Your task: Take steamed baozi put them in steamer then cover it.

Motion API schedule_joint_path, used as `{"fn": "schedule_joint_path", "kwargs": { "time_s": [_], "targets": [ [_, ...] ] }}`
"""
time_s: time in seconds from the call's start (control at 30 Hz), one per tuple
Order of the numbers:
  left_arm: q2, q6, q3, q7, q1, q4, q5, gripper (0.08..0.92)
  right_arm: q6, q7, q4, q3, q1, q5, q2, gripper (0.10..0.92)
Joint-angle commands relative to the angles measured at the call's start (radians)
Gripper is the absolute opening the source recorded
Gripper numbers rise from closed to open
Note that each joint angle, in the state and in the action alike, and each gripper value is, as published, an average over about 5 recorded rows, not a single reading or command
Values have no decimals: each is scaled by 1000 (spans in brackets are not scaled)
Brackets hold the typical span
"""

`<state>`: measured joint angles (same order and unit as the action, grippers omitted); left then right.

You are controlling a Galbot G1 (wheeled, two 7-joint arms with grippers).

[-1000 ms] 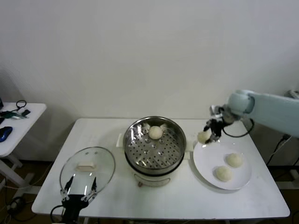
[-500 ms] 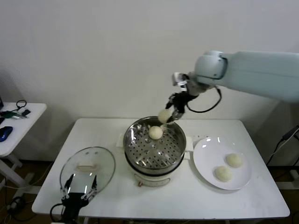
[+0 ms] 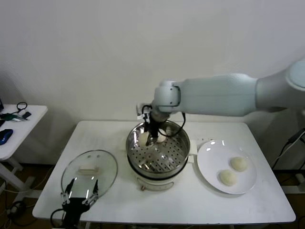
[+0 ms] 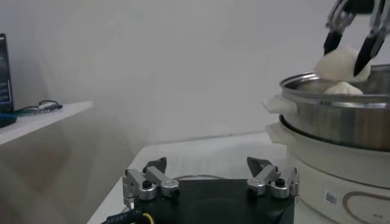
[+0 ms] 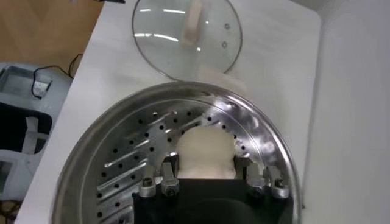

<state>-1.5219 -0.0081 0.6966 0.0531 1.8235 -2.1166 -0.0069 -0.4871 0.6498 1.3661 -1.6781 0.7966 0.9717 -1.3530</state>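
Note:
My right gripper (image 3: 148,138) is shut on a steamed baozi (image 3: 143,139), holding it just above the perforated floor at the back left of the steamer (image 3: 159,160). In the right wrist view the bun (image 5: 204,151) fills the space between the fingers over the steamer's floor (image 5: 134,161). The left wrist view shows a second baozi (image 4: 347,89) lying in the steamer below the held one (image 4: 340,61). Two more baozi (image 3: 238,163) (image 3: 228,177) rest on the white plate (image 3: 206,160). The cover (image 3: 102,164) lies flat at the table's front left, with my left gripper (image 3: 80,192) open at its near edge.
The plate sits right of the steamer, close to its cream base. A side table (image 3: 19,124) with cables and a dark object stands at the far left. A white wall runs behind the table.
My right gripper has carried the baozi from above the plate leftwards, up over the steamer's back rim, then down into its back left part. The left arm has stayed still.

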Motion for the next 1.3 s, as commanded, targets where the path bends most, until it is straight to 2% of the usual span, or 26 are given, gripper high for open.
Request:
{"fn": "schedule_joint_path", "kwargs": {
  "time_s": [0.03, 0.23, 0.37, 0.53, 0.77, 0.9, 1.1, 1.3],
  "targets": [
    [-1, 0, 0, -1, 1, 4, 0, 823, -25, -45, -103, 5, -124, -48, -94, 611],
    [-5, 0, -5, -1, -1, 6, 2, 823, -37, -68, -113, 10, -150, -60, -100, 623],
    [-6, 0, -5, -1, 0, 4, 3, 823, -30, -69, -110, 27, -139, -73, -88, 687],
    [-6, 1, -4, -2, 2, 0, 4, 823, 54, 37, -48, 11, -30, -86, -19, 799],
    [-5, 7, -4, -2, 5, -11, 4, 823, 207, 264, 110, -125, 264, -98, 292, 822],
    [-5, 18, -6, -1, 7, -28, 0, 823, 272, 356, 187, -276, 412, -165, 500, 823],
    [-8, 19, -4, -2, 7, -26, 2, 823, 241, 285, 285, -426, 388, -343, 754, 823],
    [-17, 21, -7, -1, 7, -27, 12, 823, 196, 211, 272, -302, 139, -459, 877, 823]
  ]
}}
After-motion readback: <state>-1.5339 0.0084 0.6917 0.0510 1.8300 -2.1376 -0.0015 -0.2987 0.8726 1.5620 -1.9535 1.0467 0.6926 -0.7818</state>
